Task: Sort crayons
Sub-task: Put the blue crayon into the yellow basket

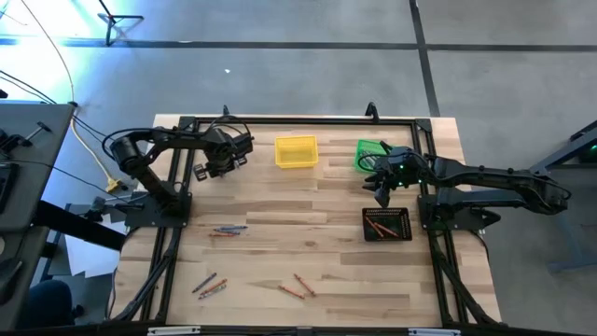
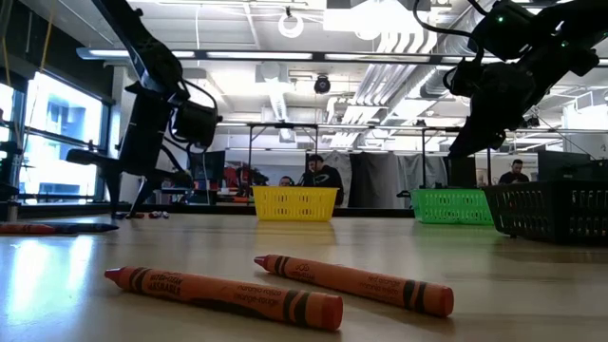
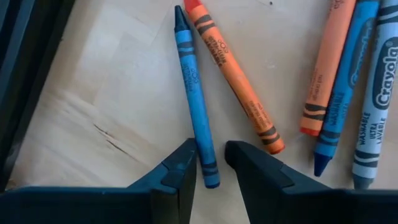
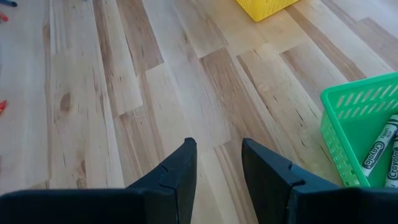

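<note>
Sorting partly done; black bin (image 1: 386, 225) holds orange crayons (image 1: 381, 226), green bin (image 4: 360, 134) grey ones; yellow bin (image 1: 297, 151) looks empty; loose crayons (image 1: 254, 272) remain near table's front edge; left gripper (image 3: 211, 163) narrowly parted astride blue crayon (image 3: 194, 96), not clamped; right gripper (image 4: 217, 163) parted, empty, beside green bin.

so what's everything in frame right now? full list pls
yellow bin: one, yellow, back centre of the table
green bin: one, green, back right; grey crayons inside
black bin: one, black, right side; orange crayons inside
loose crayons: three clusters, orange, blue and grey; centre-left, front left, front centre; exact count unclear
table: one, light wood
people: at least two, in the room behind
left tool: open, back left
right tool: open, empty, beside the green bin
</note>
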`<control>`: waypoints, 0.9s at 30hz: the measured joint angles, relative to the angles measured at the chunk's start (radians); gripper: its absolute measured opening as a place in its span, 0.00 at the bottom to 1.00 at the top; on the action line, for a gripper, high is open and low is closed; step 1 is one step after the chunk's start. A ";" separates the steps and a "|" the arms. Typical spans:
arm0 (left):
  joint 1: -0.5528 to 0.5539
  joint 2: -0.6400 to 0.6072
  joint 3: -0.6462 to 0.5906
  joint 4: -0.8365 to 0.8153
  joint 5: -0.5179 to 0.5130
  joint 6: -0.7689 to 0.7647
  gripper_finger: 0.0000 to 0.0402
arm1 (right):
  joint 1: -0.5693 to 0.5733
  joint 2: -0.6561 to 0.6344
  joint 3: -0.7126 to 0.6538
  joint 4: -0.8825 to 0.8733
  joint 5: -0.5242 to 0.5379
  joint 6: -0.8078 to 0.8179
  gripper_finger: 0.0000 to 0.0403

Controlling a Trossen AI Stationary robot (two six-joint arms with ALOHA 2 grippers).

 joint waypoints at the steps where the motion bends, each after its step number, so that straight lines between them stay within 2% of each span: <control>1: 0.000 0.000 0.000 0.000 0.001 0.003 0.23 | 0.000 0.000 0.000 0.000 0.000 0.000 0.30; 9: -0.013 -0.001 0.000 -0.007 0.029 0.044 0.02 | 0.000 0.000 0.000 0.000 0.000 -0.003 0.30; 17: -0.072 -0.019 -0.001 -0.038 0.034 0.063 0.01 | 0.000 0.000 0.000 0.000 0.000 -0.004 0.30; 21: -0.099 -0.069 -0.008 -0.069 0.078 0.064 0.00 | 0.000 0.000 0.000 0.000 0.000 -0.004 0.30; 27: -0.125 -0.160 -0.005 -0.091 0.014 0.062 0.00 | 0.000 0.000 0.000 0.000 0.000 -0.004 0.30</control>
